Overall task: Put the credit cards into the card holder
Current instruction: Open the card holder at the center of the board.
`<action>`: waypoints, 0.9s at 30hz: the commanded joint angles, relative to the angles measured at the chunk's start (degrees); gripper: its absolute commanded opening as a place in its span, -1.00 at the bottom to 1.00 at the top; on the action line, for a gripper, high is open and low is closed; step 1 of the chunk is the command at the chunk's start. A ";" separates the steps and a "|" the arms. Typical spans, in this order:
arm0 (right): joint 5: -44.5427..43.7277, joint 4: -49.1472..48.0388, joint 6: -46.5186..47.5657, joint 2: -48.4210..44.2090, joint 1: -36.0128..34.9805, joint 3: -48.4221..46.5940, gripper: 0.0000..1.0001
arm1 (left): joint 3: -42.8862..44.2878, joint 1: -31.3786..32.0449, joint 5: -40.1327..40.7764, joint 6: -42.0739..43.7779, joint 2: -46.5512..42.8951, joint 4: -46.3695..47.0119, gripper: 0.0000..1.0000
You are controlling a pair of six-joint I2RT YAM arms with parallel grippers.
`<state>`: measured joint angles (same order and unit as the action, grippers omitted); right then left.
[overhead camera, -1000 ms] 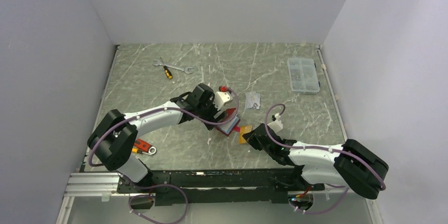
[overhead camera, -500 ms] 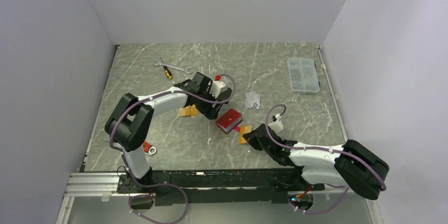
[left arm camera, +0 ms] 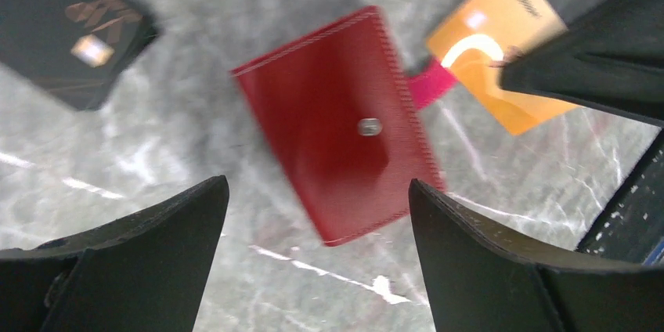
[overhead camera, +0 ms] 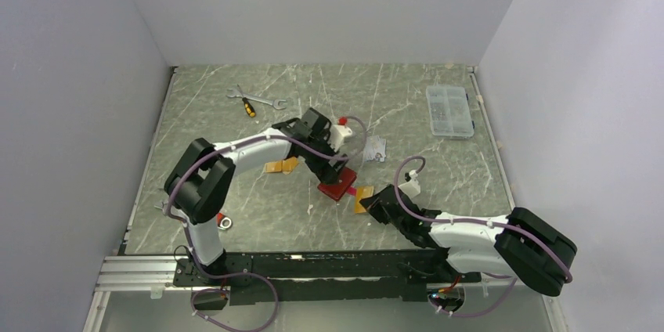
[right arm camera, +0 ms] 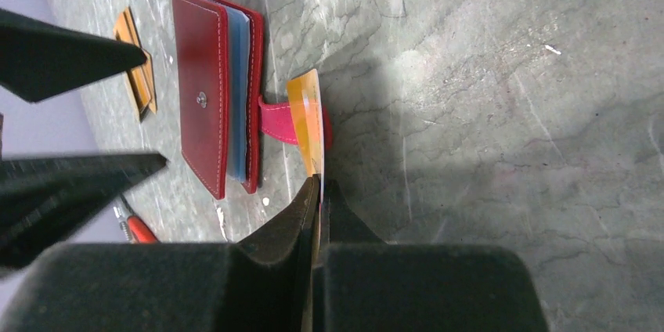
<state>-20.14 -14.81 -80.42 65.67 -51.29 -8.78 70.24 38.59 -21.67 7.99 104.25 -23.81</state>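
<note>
The dark-red card holder (left arm camera: 337, 113) lies closed on the table, snap stud up, with its pink tab (left arm camera: 429, 84) sticking out to the side. My left gripper (left arm camera: 317, 183) hovers open just above it, one finger on each side and nothing between them. My right gripper (right arm camera: 319, 185) is shut on an orange credit card (right arm camera: 305, 117), held on edge beside the tab. In the top view the card holder (overhead camera: 338, 189) sits between the left gripper (overhead camera: 337, 171) and the right gripper (overhead camera: 368, 202). More orange cards (overhead camera: 280, 166) and some black cards (overhead camera: 374, 148) lie nearby.
A clear compartment box (overhead camera: 449, 110) stands at the back right. A wrench and a screwdriver (overhead camera: 250, 102) lie at the back left. A red-handled tool (overhead camera: 219, 218) lies near the left arm's base. White walls close in three sides.
The left gripper stayed open and shifted a little, to just over the card holder, which now lies closed. The right arm has not moved.
</note>
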 commanded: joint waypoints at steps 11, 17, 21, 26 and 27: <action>1.95 14.34 1.29 -0.09 -0.01 6.07 -1.00 | 1.47 14.67 18.79 3.54 2.08 1.91 0.99; 1.90 13.91 0.62 -1.30 -0.05 7.35 -1.00 | -0.31 14.67 26.65 7.58 0.43 5.15 0.99; 2.16 12.75 0.62 0.20 -0.06 7.23 -1.00 | -0.92 14.95 27.81 8.97 -1.85 5.65 0.99; 2.56 11.44 0.62 2.56 -0.02 6.85 -1.00 | -0.69 15.15 28.64 9.32 -2.66 5.20 0.99; 2.52 11.49 0.61 2.61 -0.05 6.76 -1.00 | -0.69 15.16 29.04 9.51 -2.46 5.25 0.99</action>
<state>-18.90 -18.85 -82.39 64.18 -51.29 -5.32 69.23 53.52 4.43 15.94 104.38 -20.27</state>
